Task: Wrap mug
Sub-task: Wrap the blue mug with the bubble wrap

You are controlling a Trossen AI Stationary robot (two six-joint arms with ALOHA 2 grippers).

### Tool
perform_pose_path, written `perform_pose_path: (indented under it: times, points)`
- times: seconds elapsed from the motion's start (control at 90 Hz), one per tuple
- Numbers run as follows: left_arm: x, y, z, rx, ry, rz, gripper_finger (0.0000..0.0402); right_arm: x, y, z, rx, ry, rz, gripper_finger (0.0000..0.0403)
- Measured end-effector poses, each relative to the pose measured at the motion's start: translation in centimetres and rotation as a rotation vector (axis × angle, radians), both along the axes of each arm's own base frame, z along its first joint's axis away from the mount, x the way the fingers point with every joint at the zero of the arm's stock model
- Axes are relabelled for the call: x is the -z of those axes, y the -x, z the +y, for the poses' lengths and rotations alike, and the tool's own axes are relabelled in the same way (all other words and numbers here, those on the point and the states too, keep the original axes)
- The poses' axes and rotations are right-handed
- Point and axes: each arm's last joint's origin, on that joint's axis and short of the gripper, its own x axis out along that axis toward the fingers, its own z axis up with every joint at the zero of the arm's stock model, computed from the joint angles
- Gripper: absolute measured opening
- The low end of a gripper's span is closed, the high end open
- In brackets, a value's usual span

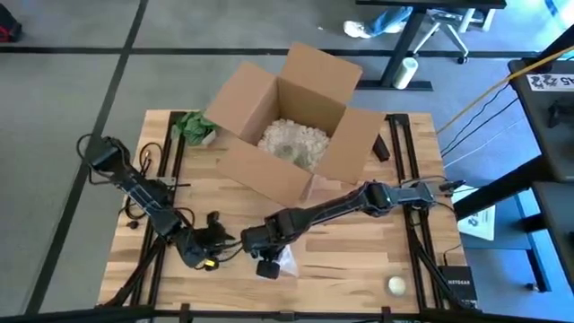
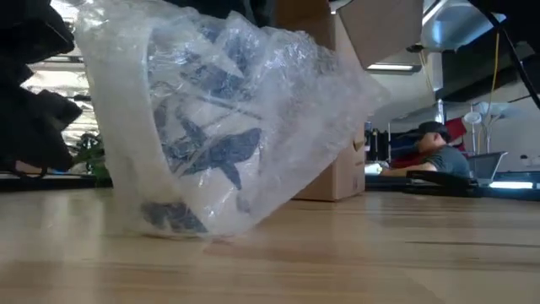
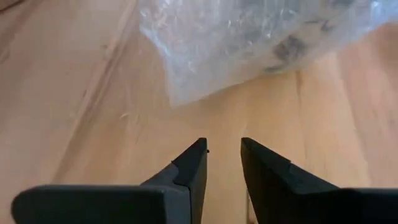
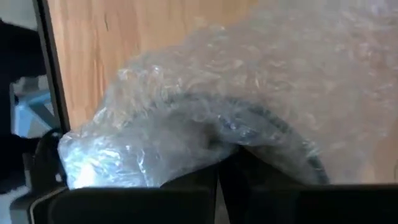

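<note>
High view: wooden table point(image 1: 359, 260) filling the middle of the frame. Open cardboard box point(image 1: 289, 121) at upper centre, holding pale packing fill point(image 1: 292, 140). Green leafy item point(image 1: 194, 126) just left of the box. Small pale ball point(image 1: 396, 285) at lower right of the table. Left gripper point(image 1: 218, 242) at lower centre-left, low over the wood. Right gripper point(image 1: 265, 254) at lower centre, reaching in from the right, sitting on the wrapped mug point(image 1: 283, 261); mug near the table's bottom edge, mostly under the arm.

Low view: wrapped mug point(image 2: 211, 127) filling the left and centre, resting on the table point(image 2: 380, 253), tilted. White with dark blue leaf print, covered in clear bubble wrap point(image 2: 329, 67) that trails loose to the right. Cardboard box point(image 2: 346, 165) behind, right of centre. Seated person point(image 2: 434, 152) far right in the room beyond.

Left wrist view: left gripper point(image 3: 224, 158) at bottom centre, fingers point(image 3: 193, 168) a narrow gap apart, nothing between them. Bubble wrap point(image 3: 249, 37) across the top, apart from the fingertips, bare table point(image 3: 74, 112) between.

Right wrist view: bubble wrap point(image 4: 249, 112) filling most of the frame, dark rim of the mug point(image 4: 261, 118) showing through. Right gripper point(image 4: 217, 171) at bottom centre, fingers pressed together with wrap pinched at their tips.
</note>
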Motion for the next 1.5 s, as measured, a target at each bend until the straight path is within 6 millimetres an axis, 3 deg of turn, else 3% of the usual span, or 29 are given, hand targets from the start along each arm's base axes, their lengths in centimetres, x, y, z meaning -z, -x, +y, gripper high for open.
perform_pose_path:
  times: [0.178,0.378,0.711,0.967,1.5]
  points:
    - [1.1,0.7,1.0,0.009,0.054,-0.058,0.0081,-0.2,0.2,0.6,-0.149,0.011,-0.029,0.0]
    - [0.8,0.3,1.3,0.068,0.124,-0.134,0.0081,-0.2,0.3,0.6,-0.282,0.02,-0.054,0.0]
    - [-1.0,-1.9,1.9,0.144,0.173,-0.309,0.0081,-0.3,0.1,0.6,-0.254,0.018,-0.062,0.0]
    - [-2.7,-4.1,1.0,0.224,0.161,-0.384,0.0081,-0.3,0.1,0.6,-0.219,0.007,-0.059,0.0]
    - [-2.2,-6.9,-0.9,0.262,0.189,-0.357,0.0081,-1.2,0.4,0.6,-0.105,-0.012,-0.023,0.0]
